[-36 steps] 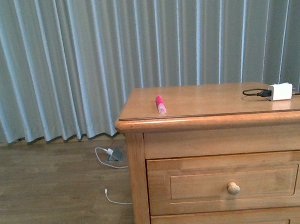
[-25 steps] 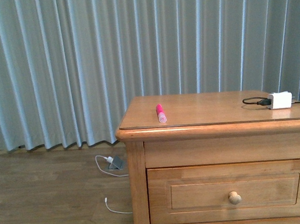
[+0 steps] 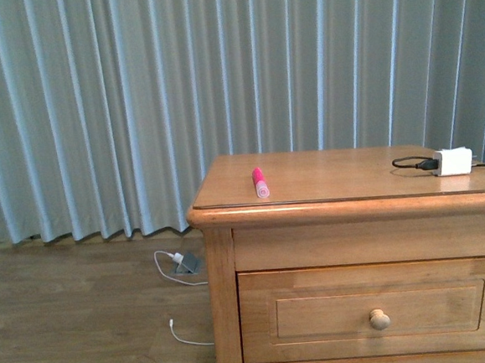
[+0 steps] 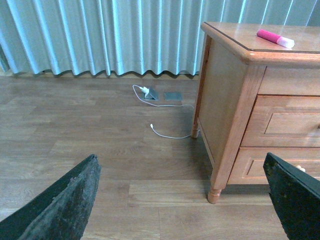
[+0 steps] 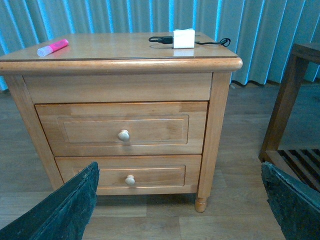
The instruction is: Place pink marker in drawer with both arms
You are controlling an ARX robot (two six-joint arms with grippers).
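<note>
The pink marker (image 3: 260, 183) lies on top of the wooden chest near its left front edge, pale cap toward me; it also shows in the left wrist view (image 4: 275, 38) and the right wrist view (image 5: 52, 47). The top drawer (image 3: 378, 301) is closed, its round pale knob (image 3: 379, 319) at the middle; it shows in the right wrist view (image 5: 122, 128) too. My left gripper (image 4: 182, 200) is open and empty, low over the floor left of the chest. My right gripper (image 5: 180, 205) is open and empty, low in front of the chest. Neither arm shows in the front view.
A white charger block (image 3: 453, 161) with a black cable sits on the chest's right side. A second drawer (image 5: 129, 172) lies below the top one. White cable and a floor socket (image 3: 184, 262) lie left of the chest. Curtains hang behind. A dark wooden rack (image 5: 292, 115) stands right of the chest.
The front view has tilted up slightly, so the chest sits lower in the picture. The marker and charger have not moved on the chest.
</note>
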